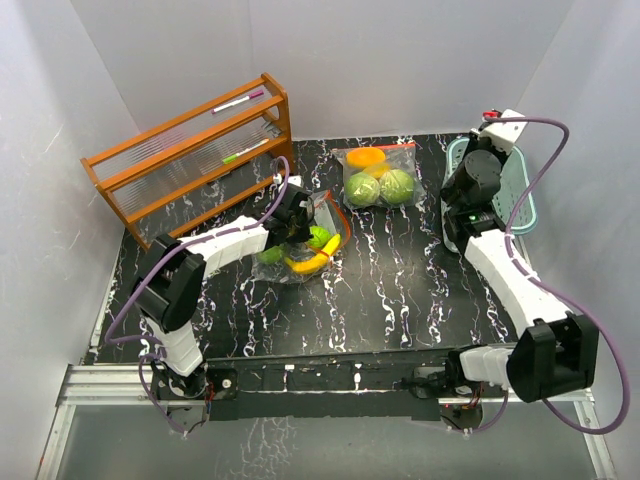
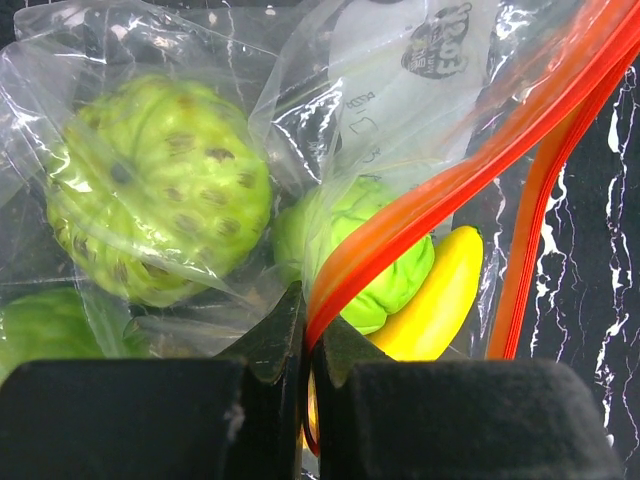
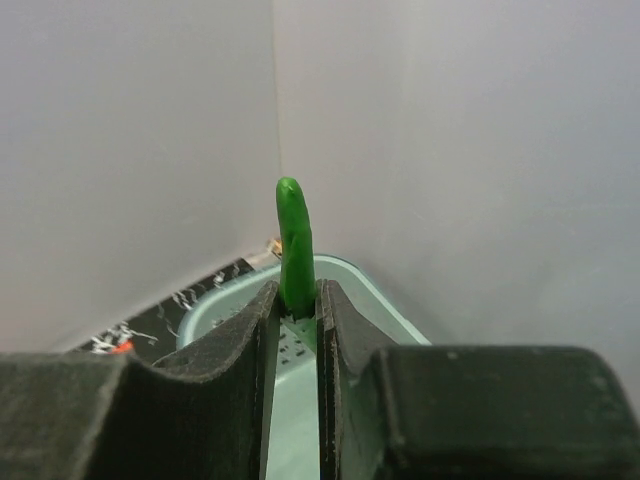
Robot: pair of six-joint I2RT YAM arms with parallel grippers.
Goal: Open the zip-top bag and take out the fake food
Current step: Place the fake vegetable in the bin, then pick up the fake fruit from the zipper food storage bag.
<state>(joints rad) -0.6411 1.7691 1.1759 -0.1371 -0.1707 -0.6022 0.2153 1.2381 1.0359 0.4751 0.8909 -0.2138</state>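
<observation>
Near the middle left of the overhead view, the left gripper (image 2: pixel 308 322) is pressing its two black fingers tight together on the orange zip strip (image 2: pixel 470 160) of a clear plastic zip-top bag (image 2: pixel 400 90). The bag is lying on the black, white-veined table (image 1: pixel 400 290). A second, thinner orange strip (image 2: pixel 522 250) is running apart from the pinched one at the right of the left wrist view.

Inside the bag, a bumpy round green plastic fruit (image 2: pixel 150 190) is sitting at the upper left. A pale-green cabbage-like ball (image 2: pixel 365 250) is resting at the centre just behind the strip, and a yellow toy banana (image 2: pixel 445 295) is leaning against it on the right. All three are lying under the film.

In the upper right of the overhead view, the right gripper (image 3: pixel 298 300) is hovering above a pale-teal slotted basket (image 3: pixel 345 272). Its fingers are clamped on a slim green plastic pod (image 3: pixel 291 235), which is standing upright between them.

A second clear bag (image 1: pixel 378 172) is lying at the upper centre of the table, well apart from both grippers. It is holding an orange piece (image 1: pixel 367 156) and two green balls (image 1: pixel 397 186). A wooden slatted rack (image 1: pixel 190 160) is standing in the upper left.
</observation>
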